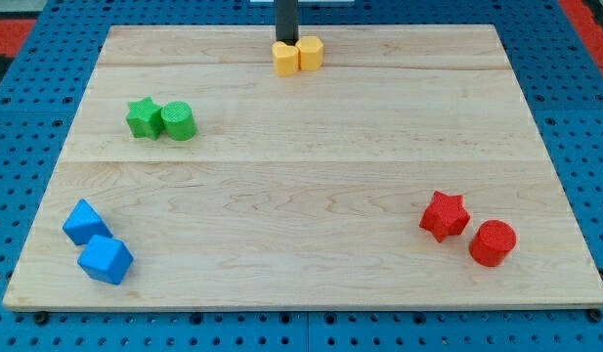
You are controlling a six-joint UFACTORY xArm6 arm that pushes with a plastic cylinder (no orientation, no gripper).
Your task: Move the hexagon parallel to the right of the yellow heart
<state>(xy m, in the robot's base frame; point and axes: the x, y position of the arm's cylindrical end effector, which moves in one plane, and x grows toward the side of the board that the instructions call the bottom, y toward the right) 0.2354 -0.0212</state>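
Observation:
Two yellow blocks sit touching at the top middle of the wooden board (301, 186). The left one (285, 59) looks like the yellow heart. The right one (311, 53) looks like the yellow hexagon. Their shapes are hard to make out at this size. My dark rod comes down from the view's top, and my tip (286, 42) is right at the top edge of the left yellow block, touching it or nearly so.
A green star (141, 117) and a green cylinder (178, 121) sit together at the upper left. Two blue blocks (85, 222) (106, 259) lie at the lower left. A red star (445, 215) and a red cylinder (493, 242) lie at the lower right.

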